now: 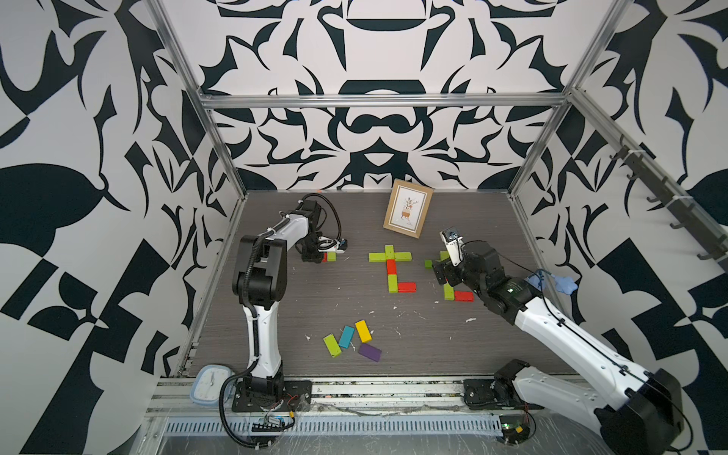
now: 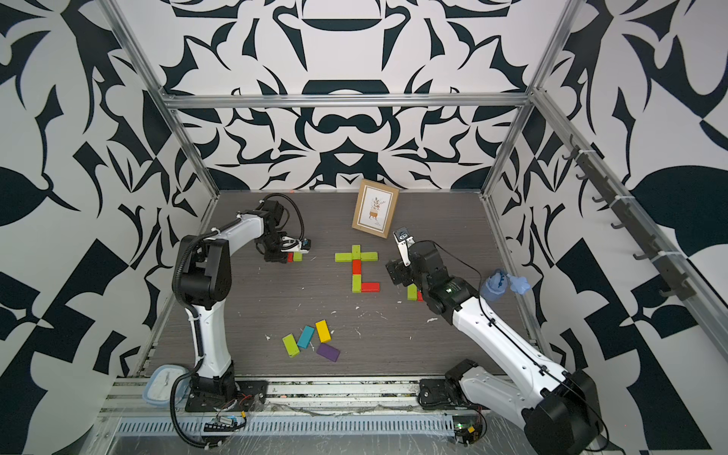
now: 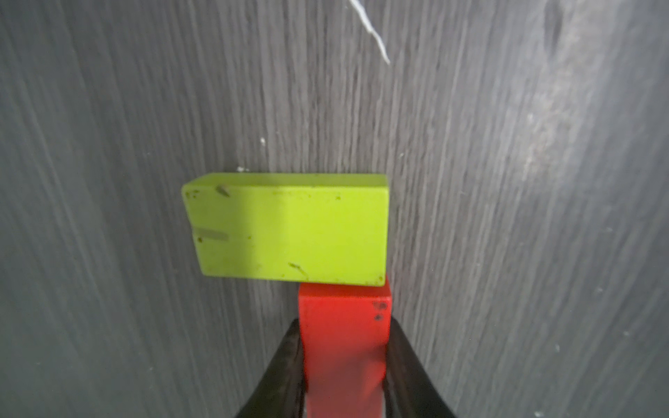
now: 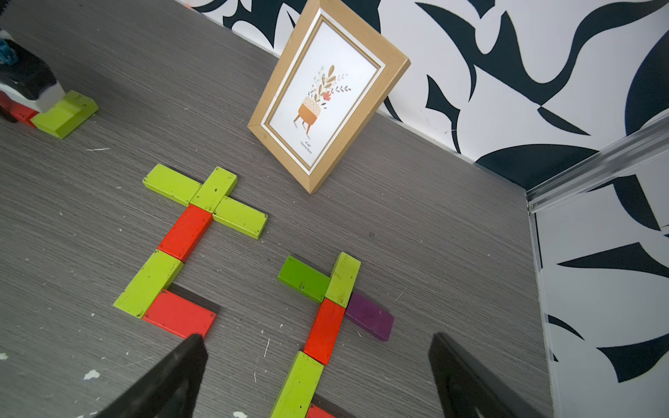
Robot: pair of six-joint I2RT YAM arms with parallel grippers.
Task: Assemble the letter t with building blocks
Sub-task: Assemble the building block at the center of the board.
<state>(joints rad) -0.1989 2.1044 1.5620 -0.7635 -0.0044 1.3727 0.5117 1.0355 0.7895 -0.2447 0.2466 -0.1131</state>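
Note:
My left gripper (image 3: pixel 344 362) is shut on the long sides of a red block (image 3: pixel 344 336) lying on the grey floor. The red block's far end meets a lime block (image 3: pixel 289 228) laid crosswise; in both top views this pair (image 1: pixel 329 256) lies at the back left. A finished t (image 1: pixel 390 256) of lime and red blocks lies mid-floor. Further right is another t (image 4: pixel 325 325) of lime, green, purple and red blocks. My right gripper (image 4: pixel 316 340) hangs open above it, with nothing between the fingers.
Loose lime (image 1: pixel 332 345), blue (image 1: pixel 346 336), yellow (image 1: pixel 363 331) and purple (image 1: pixel 369 352) blocks lie near the front. A wooden picture frame (image 1: pixel 407 208) leans at the back. A blue object (image 1: pixel 559 283) sits by the right wall, and a white lidded box (image 1: pixel 210 384) at the front left corner.

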